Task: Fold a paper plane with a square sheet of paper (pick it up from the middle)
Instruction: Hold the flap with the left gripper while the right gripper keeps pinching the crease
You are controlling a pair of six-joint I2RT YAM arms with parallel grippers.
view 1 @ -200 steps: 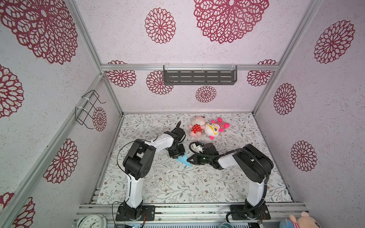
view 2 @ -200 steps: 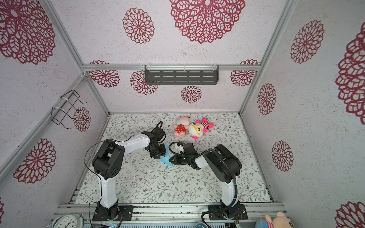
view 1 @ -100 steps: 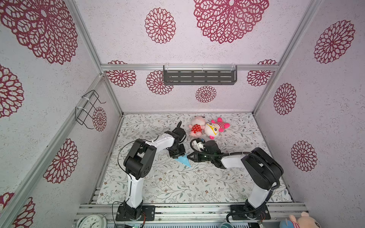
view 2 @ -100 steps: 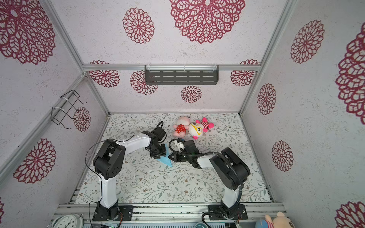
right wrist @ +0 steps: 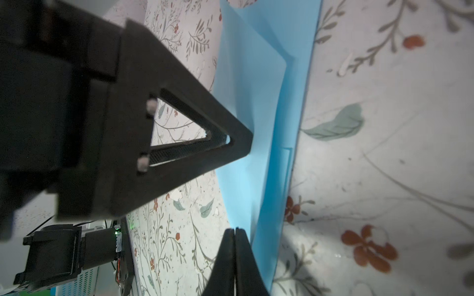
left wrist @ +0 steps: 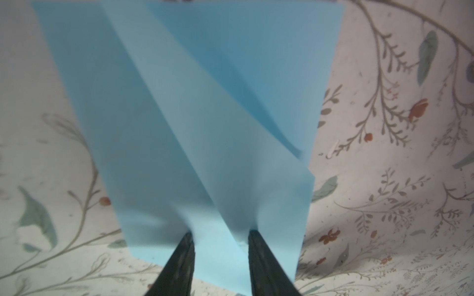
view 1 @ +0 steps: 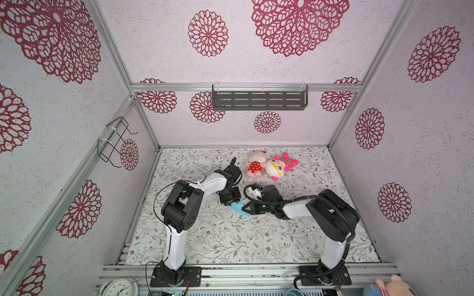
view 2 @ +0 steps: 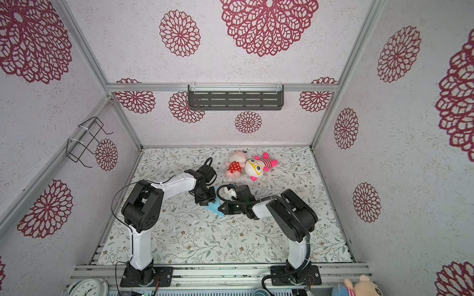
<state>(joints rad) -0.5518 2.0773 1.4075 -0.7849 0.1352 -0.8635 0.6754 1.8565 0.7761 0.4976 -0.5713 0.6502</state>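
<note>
Left claw (view 1: 231,203), fingers apart, presses the folded paper (view 1: 236,208) at the middle of the tabletop (view 1: 230,238), its length running far to near, while the closed right claw (right wrist: 234,232) meets its right edge, whether pinching it or not I cannot tell.

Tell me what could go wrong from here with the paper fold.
1. The left tool stands open and seems only to press on the paper; a pull could slide it and skew its folds.
2. The right tool is shut at the paper's edge; whether it holds any paper is unclear, so it may lift nothing.
3. Both tools work close together over the paper and might bump.
</note>
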